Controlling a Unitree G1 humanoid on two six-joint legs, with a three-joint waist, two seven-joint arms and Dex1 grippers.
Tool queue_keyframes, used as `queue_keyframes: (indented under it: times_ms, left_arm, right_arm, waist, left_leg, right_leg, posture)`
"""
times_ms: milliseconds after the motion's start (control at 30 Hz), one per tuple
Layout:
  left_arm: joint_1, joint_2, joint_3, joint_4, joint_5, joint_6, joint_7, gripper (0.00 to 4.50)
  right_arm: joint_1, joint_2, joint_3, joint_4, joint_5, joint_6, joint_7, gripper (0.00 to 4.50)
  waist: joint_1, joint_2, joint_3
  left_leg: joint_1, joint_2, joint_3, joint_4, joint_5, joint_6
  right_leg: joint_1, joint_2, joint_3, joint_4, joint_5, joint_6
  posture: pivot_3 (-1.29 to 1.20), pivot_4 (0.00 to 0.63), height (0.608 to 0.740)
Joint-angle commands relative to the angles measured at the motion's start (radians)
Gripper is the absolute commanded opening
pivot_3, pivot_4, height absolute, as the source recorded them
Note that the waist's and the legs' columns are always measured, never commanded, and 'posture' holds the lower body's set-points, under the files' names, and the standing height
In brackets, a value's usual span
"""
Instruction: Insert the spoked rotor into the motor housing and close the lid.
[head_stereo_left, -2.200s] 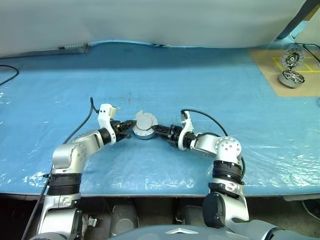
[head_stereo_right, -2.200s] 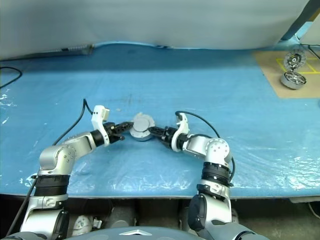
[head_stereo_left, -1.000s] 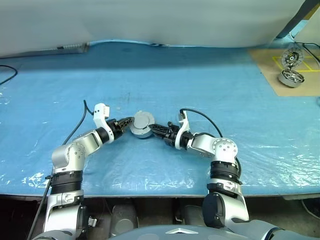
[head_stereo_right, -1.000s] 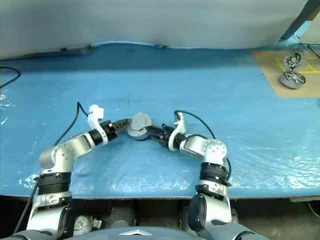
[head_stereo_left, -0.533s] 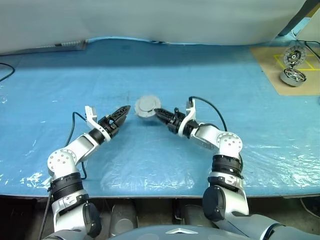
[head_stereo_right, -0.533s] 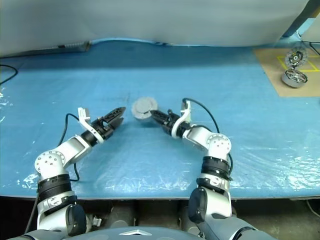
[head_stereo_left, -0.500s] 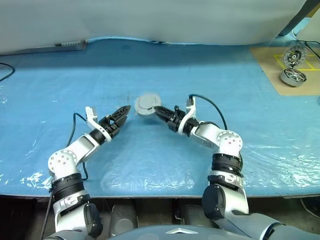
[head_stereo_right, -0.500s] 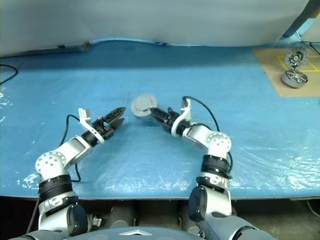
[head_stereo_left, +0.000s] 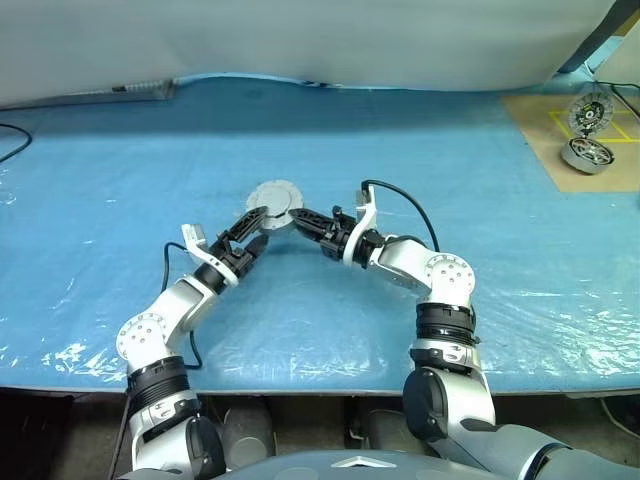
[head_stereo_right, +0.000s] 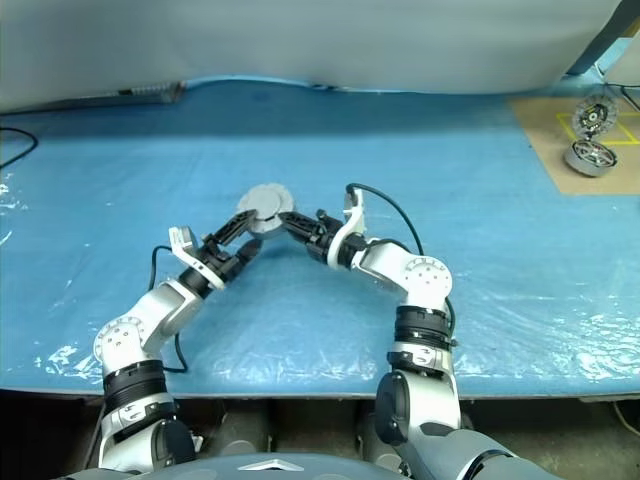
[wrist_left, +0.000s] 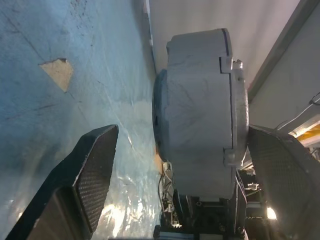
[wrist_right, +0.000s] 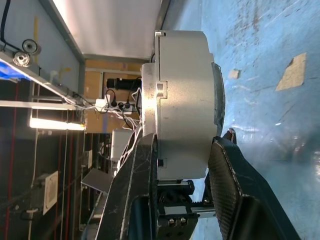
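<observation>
The closed motor housing (head_stereo_left: 270, 205), a round grey body with the lid (wrist_left: 235, 107) sitting on one flat face, is lifted above the blue bench (head_stereo_left: 480, 180) near the middle, and it is held flat, so its short axis stands about upright and its round faces look up and down. The right end effector (head_stereo_left: 296, 217) is clenched on it: in the right wrist view its two black fingers (wrist_right: 230, 185) press on the two opposite flat faces, one above and one below, at the near part of the rim. The left end effector (head_stereo_left: 253, 228) is released, with its jaws standing wide apart, and the housing is directly in front of it, in the gap between the two pads but, as far as I can see, not touching either of them. So the housing lies up and to the right from the left end effector, and both arms are about equally near, only the right one carries the weight. The spoked rotor cannot be seen; I judge it is already inside, because the body looks shut all around. For the next move, I think the left jaws must close across the same axis, face to face, to press the lid fully home.
</observation>
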Motion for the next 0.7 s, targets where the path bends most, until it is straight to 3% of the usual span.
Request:
queue_keyframes:
  times_ms: [33, 233, 433, 533, 700]
  left_arm:
    - [-0.009, -0.004, -0.021, -0.011, -0.057, -0.029, -0.004, 4.27]
    - [-0.033, -0.006, -0.036, 0.031, -0.095, -0.081, -0.017, 4.27]
    - [-0.043, 0.005, -0.055, 0.075, -0.101, -0.112, -0.044, 2.38]
    - [-0.044, 0.017, -0.064, 0.089, -0.104, -0.117, -0.058, 2.39]
    - [-0.044, 0.041, -0.072, 0.105, -0.106, -0.119, -0.067, 2.39]
  right_arm:
    - [-0.027, 0.075, 0.022, -0.067, 0.124, 0.005, -0.007, 1.04]
    - [-0.013, 0.058, 0.047, -0.066, 0.181, 0.003, -0.046, 1.04]
    - [0.0, 0.037, 0.078, -0.083, 0.178, -0.017, -0.07, 1.04]
    - [0.009, 0.008, 0.11, -0.121, 0.115, -0.044, -0.032, 1.04]
    - [0.046, -0.066, 0.178, -0.178, -0.041, -0.113, 0.06, 2.77]
  waist:
    - [0.0, 0.0, 0.0]
    - [0.0, 0.0, 0.0]
    - [0.0, 0.0, 0.0]
    - [0.0, 0.0, 0.0]
    - [0.001, 0.0, 0.0]
  left_leg:
    - [0.0, 0.0, 0.0, 0.001, 0.0, 0.0]
    - [0.0, 0.001, 0.0, 0.004, 0.0, 0.0]
    - [0.0, 0.001, -0.001, 0.006, 0.0, 0.0]
    - [0.0, 0.001, -0.001, 0.007, 0.0, 0.0]
    - [-0.001, 0.001, -0.001, 0.007, 0.0, 0.0]
  right_leg:
    - [0.0, 0.0, 0.0, 0.0, 0.0, 0.0]
    - [0.0, 0.0, 0.0, 0.001, 0.001, 0.001]
    - [0.0, 0.0, 0.0, 0.001, 0.003, 0.002]
    - [0.0, 0.0, 0.0, 0.001, 0.003, 0.002]
    - [0.0, 0.0, 0.0, 0.001, 0.004, 0.002]
  posture:
    - [0.0, 0.15, 0.74]
    - [0.0, 0.15, 0.74]
    - [0.0, 0.15, 0.74]
    - [0.0, 0.15, 0.74]
    - [0.0, 0.15, 0.74]
